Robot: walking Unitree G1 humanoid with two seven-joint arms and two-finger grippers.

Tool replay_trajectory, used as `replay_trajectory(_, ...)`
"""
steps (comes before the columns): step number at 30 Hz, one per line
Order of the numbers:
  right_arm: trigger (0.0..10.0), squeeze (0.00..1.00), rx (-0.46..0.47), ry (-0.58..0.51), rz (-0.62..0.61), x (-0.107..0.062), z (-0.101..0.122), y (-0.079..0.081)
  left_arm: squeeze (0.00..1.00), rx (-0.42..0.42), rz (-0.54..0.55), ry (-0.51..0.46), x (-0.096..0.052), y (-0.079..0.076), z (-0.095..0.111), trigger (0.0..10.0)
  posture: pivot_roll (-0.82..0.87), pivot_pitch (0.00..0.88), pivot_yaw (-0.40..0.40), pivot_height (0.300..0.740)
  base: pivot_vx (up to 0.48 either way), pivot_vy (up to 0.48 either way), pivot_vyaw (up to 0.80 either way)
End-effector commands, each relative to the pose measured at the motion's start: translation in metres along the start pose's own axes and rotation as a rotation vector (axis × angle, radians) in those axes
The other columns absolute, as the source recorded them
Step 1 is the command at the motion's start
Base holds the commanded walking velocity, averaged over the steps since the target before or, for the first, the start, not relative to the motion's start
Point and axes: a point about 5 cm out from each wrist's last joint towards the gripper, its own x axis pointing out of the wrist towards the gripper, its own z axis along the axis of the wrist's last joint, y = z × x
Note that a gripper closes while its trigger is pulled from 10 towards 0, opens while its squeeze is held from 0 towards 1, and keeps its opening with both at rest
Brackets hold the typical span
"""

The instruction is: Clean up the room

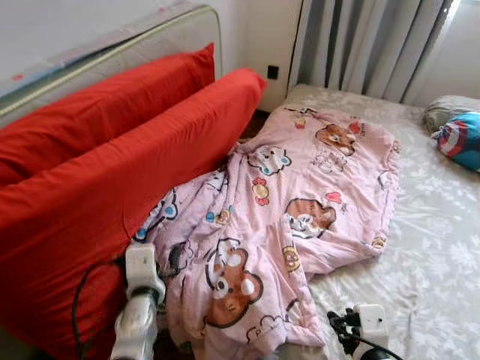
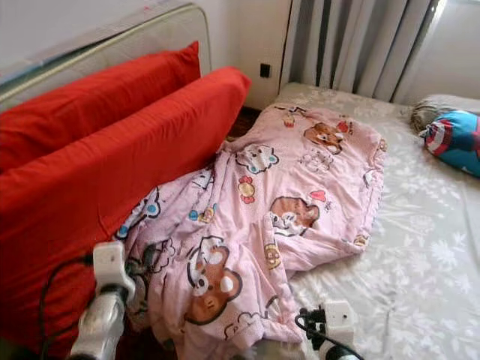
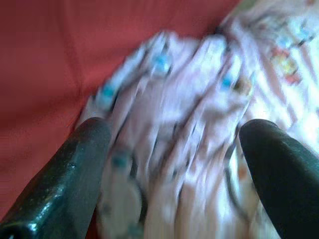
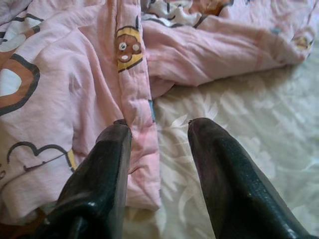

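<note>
Your crumpled pink cartoon-bear quilt (image 1: 292,202) lies on the bed against the red cushions (image 1: 112,172). Both end effectors, left (image 3: 174,164) and right (image 4: 159,164), are spread open at its near edge. Close shallow and the fabric may slip free.

Count — two red cushions (image 1: 112,172), one pink cartoon-print quilt (image 1: 300,195), one bed (image 1: 435,255), one blue pillow (image 1: 461,139), two grippers — left gripper (image 3: 174,164), right gripper (image 4: 159,134).
</note>
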Motion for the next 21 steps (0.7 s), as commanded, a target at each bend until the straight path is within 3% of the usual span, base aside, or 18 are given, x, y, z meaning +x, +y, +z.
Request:
replay_trajectory(1,10.0,0.00,-0.010,-0.016,0.012,-0.002,0.001,-0.001,0.00,-0.008,0.013,-0.053,0.001,0.004,0.009,10.0,-0.08,0.062,-0.041,0.740,0.000,0.000,0.00)
replay_trajectory(9,10.0,0.00,-0.023,-0.043,0.034,-0.003,0.003,-0.002,0.00,-0.008,0.030,-0.080,-0.013,0.012,0.008,10.0,-0.07,0.067,-0.052,0.740,0.000,0.000,0.00)
replay_trajectory(15,10.0,0.00,0.039,-0.059,0.011,-0.004,0.001,-0.003,0.00,-0.013,0.008,-0.085,-0.010,0.006,0.013,10.0,-0.08,0.072,-0.038,0.740,0.000,0.000,0.00)
replay_trajectory(18,10.0,0.00,0.076,-0.031,-0.002,-0.004,-0.002,-0.002,0.00,-0.013,-0.007,-0.087,-0.008,0.001,0.016,10.0,-0.09,0.071,-0.032,0.740,0.000,0.000,0.00)
replay_trajectory(21,10.0,0.00,0.037,0.045,-0.025,-0.004,-0.008,-0.003,0.00,-0.011,-0.015,-0.090,-0.007,-0.001,0.018,10.0,-0.08,0.070,-0.030,0.740,0.000,0.000,0.00)
